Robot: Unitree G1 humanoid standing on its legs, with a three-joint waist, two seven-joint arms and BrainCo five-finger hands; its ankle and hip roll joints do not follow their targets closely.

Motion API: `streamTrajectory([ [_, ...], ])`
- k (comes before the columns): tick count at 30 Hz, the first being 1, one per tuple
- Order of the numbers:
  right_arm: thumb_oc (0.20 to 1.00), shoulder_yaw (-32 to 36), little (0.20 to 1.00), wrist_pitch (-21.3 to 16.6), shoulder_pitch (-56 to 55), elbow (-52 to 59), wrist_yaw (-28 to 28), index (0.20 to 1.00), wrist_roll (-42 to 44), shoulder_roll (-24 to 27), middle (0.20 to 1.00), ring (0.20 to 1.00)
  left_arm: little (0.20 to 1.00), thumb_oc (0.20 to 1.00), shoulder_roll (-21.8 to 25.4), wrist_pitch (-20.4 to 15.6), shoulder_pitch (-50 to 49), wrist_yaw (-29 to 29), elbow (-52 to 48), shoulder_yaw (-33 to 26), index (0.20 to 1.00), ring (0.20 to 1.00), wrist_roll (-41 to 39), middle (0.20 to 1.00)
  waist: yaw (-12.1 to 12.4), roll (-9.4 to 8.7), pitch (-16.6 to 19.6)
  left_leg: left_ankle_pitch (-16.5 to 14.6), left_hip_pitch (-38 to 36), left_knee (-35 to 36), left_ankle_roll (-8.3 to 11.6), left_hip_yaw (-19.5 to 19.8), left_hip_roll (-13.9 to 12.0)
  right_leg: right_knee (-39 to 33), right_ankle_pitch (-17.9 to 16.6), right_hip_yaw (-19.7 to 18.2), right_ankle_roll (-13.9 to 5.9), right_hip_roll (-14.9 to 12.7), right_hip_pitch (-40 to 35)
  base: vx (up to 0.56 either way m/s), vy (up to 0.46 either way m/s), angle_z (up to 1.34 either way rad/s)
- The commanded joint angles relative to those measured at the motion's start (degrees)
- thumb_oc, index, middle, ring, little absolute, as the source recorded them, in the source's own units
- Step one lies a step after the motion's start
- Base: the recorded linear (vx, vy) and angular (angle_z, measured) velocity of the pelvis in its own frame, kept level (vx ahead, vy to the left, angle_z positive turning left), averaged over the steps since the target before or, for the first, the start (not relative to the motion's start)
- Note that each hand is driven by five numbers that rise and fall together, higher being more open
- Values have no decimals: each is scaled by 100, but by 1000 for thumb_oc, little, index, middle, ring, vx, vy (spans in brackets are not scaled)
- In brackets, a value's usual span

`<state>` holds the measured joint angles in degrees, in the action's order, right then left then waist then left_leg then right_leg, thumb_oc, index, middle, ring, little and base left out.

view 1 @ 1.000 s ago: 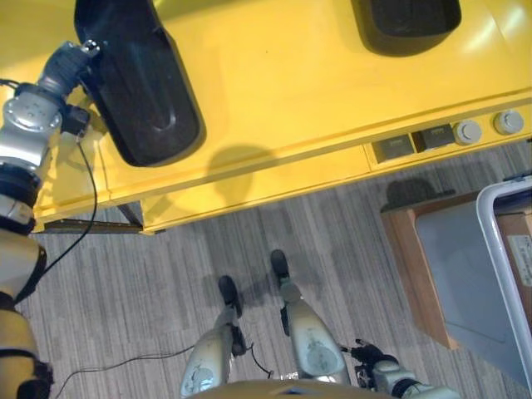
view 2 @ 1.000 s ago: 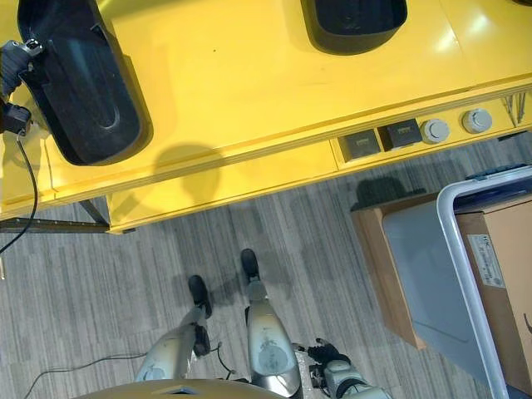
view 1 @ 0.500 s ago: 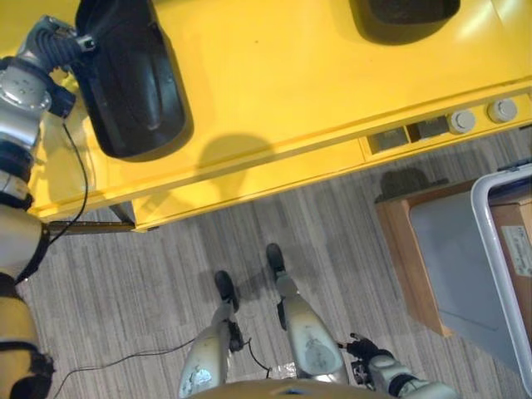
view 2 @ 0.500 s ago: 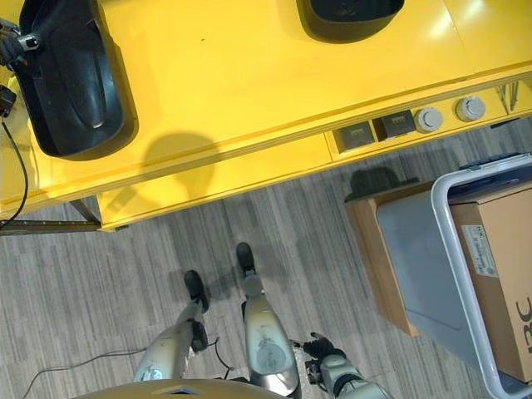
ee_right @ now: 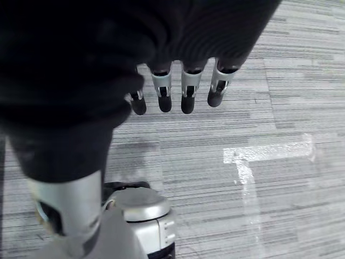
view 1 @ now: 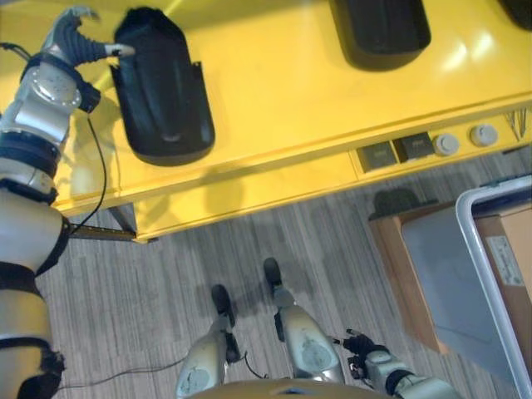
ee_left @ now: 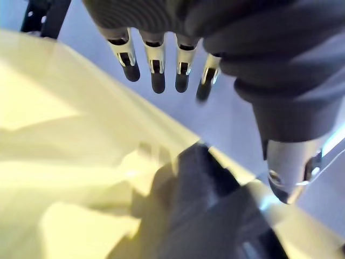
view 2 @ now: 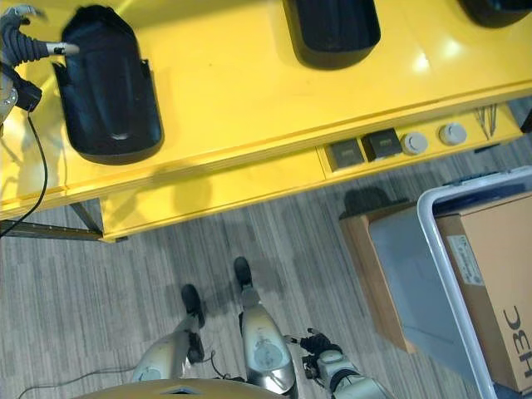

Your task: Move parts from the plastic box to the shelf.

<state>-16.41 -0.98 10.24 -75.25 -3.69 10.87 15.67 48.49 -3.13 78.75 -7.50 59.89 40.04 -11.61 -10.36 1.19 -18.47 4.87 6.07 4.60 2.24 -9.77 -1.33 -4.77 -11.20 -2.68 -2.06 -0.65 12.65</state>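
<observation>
Parts here are black moulded shells; the nearest one lies on the yellow shelf just beside the left hand, whose relaxed fingers hold nothing. It looks light, stiff and glossy, likely slippery, so its raised side rim seems the best hold. The right hand hangs empty, fingers straight, over the floor.

Bright overhead light, glare patches on the yellow shelf — soft shadows beneath, left wrist view blurred
</observation>
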Motion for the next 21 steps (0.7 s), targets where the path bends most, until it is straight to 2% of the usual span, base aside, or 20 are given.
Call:
streamTrajectory([
  [1, 1000, -51, 1000, 70, -399, -305, 93, 1000, -48, 47, 1000, 1000, 1000, 1000, 234, -181, 464, -591, 180, -114, 1000, 1000, 362, 1000, 82, 192, 792, -89, -153, 40, 427, 394, -618, -23, 524, 52, -523, -302, -319, 84, -8, 19],
  [3, 1000, -34, 1000, 96, -406, -365, 118, 1000, -113, 26, 1000, 1000, 1000, 1000, 239, -149, 288, -815, -184, -190, 1000, 1000, 660, 1000, 121, 198, 983, -143, -349, 40, 428, 427, -627, -19, 610, 128, -522, -306, -533, 85, -6, 10],
  [5, 1000, -16, 1000, 109, -399, -374, 99, 1000, -142, 5, 1000, 1000, 1000, 1000, 202, -128, -215, -1058, -923, -553, 1000, 1000, 794, 1000, 167, 181, 1128, -179, -518, 40, 418, 455, -628, 15, 697, 185, -513, -308, -723, 56, -5, 21],
  [6, 1000, 79, 1000, 100, -389, -366, 76, 1000, -123, -19, 1000, 1000, 1000, 1000, 180, -257, -624, -1159, -1689, -852, 1000, 1000, 712, 1000, 222, 139, 1174, -192, -591, 40, 412, 491, -628, 49, 737, 223, -509, -315, -803, 43, -4, 22],
  [7, 1000, 139, 1000, 109, -413, -340, 67, 1000, -133, -13, 1000, 1000, 1000, 1000, 191, -457, -1329, -1126, -2633, -1373, 1000, 1000, 452, 1000, 263, 121, 1198, -233, -715, 40, 405, 512, -620, 90, 817, 244, -495, -305, -946, 21, 8, 9],
  [8, 1000, 176, 1000, 108, -482, -315, 76, 1000, -173, -44, 1000, 1000, 1000, 1000, 254, -550, -2039, -1174, -3444, -1881, 1000, 1000, 535, 1000, 284, 103, 1274, -248, -764, 40, 398, 528, -623, 100, 853, 268, -478, -313, -1002, 40, 7, 2],
  [9, 1000, 289, 1000, 83, -519, -280, 72, 1000, -215, -88, 1000, 1000, 1000, 1000, 101, -729, -2727, -1143, -4036, -2202, 1000, 1000, 505, 1000, 336, 25, 1324, -279, -817, 27, 391, 552, -617, 123, 895, 273, -459, -308, -1070, 39, 5, 3],
  [10, 1000, 258, 1000, 83, -543, -274, 71, 1000, -218, -58, 1000, 1000, 595, 595, 97, -701, -2847, -1135, -4115, -2295, 595, 595, 525, 595, 314, 52, 1337, -283, -833, 30, 391, 548, -616, 123, 900, 270, -460, -308, -1083, 67, 14, 8],
  [11, 1000, 478, 1000, 95, -662, -218, 86, 1000, -250, -91, 1000, 1000, 200, 200, -50, -982, -4082, -767, -5263, -2954, 200, 200, 304, 200, 377, -37, 1443, -351, -936, -16, 374, 594, -613, 179, 983, 267, -430, -302, -1204, 60, 15, 14],
  [14, 1000, 547, 1000, 84, -830, -180, 88, 1000, -384, -211, 1000, 1000, 200, 200, -1019, -1239, -5457, -390, -6481, -3506, 200, 200, -57, 200, 417, -131, 1555, -433, -1054, -28, 337, 661, -605, 228, 1085, 308, -389, -316, -1376, 66, 13, 20],
  [15, 1000, 538, 1000, 74, -899, -177, 86, 1000, -410, -256, 1000, 1000, 200, 200, -1485, -1267, -5929, -240, -6673, -3625, 200, 200, -427, 200, 410, -150, 1594, -460, -1097, -23, 318, 679, -591, 228, 1106, 311, -375, -323, -1432, 31, -4, 16],
  [16, 1000, 533, 1000, 74, -902, -175, 86, 1000, -409, -253, 1000, 1000, 200, 200, -1488, -1263, -5940, -238, -6681, -3632, 200, 200, -426, 200, 405, -147, 1596, -461, -1098, -23, 318, 680, -592, 226, 1106, 312, -375, -322, -1434, 48, 11, 18],
  [17, 1000, 749, 1000, 9, -955, -207, 8, 1000, -278, -395, 1000, 1000, 200, 200, -2203, -1208, -7018, 120, -7057, -3632, 200, 200, -665, 200, 465, -202, 1591, -504, -1142, -10, 260, 704, -546, 214, 1117, 343, -356, -358, -1512, 34, 12, 13],
  [20, 1000, 807, 1000, -45, -919, -155, -53, 1000, -152, -475, 1000, 1000, 200, 200, -2443, -1120, -7549, 356, -7273, -3467, 200, 200, -966, 200, 500, -199, 1534, -501, -1102, -3, 219, 724, -504, 203, 1104, 355, -353, -369, -1490, -5, 14, 7],
  [21, 1000, 776, 1000, -49, -893, -162, -51, 1000, -154, -517, 1000, 1000, 200, 200, -2396, -1071, -7792, 555, -7306, -3268, 200, 200, -886, 200, 516, -198, 1500, -507, -1070, -12, 205, 728, -492, 208, 1100, 354, -357, -379, -1465, -22, 17, 7],
])
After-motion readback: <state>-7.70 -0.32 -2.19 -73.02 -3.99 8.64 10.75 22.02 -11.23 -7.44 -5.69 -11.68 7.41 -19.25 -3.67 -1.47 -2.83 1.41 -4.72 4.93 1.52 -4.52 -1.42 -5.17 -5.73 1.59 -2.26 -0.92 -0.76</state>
